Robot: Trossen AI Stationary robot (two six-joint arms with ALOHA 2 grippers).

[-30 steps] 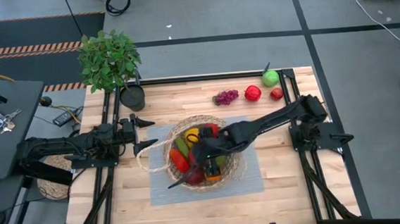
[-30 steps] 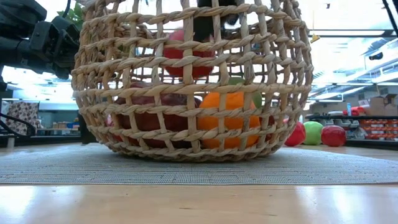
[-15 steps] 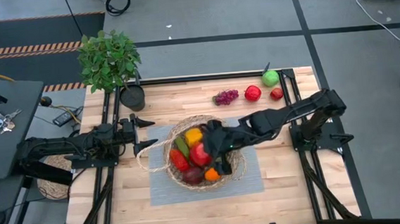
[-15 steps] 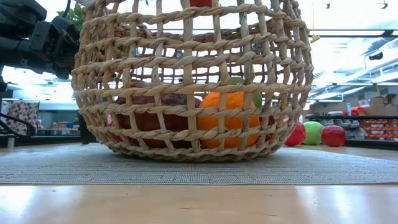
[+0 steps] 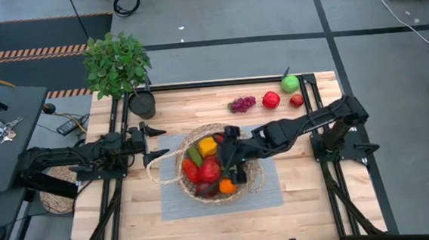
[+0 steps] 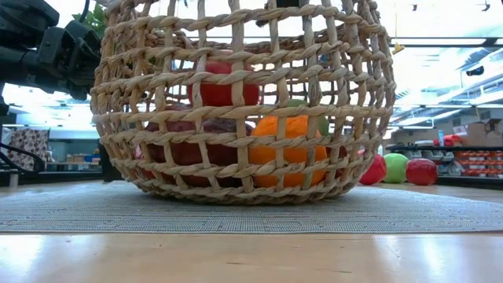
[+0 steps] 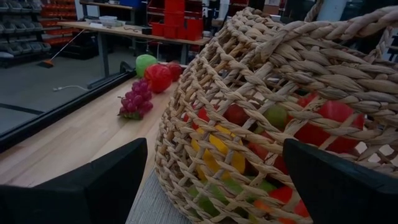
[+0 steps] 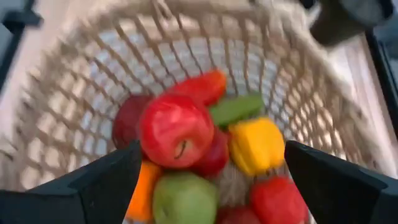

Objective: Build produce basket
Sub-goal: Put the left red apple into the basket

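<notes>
Above basket rim, right end effector open, empty

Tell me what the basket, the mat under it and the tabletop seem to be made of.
Basket: looks like woven wicker or twisted straw, tan and matte, with thick ropy strands and open gaps between them. Mat: seems a grey woven fabric or placemat; a fine ribbed texture shows in the low view. Tabletop: appears to be light wood, butcher-block style, with visible plank strips and a slight sheen.
</notes>
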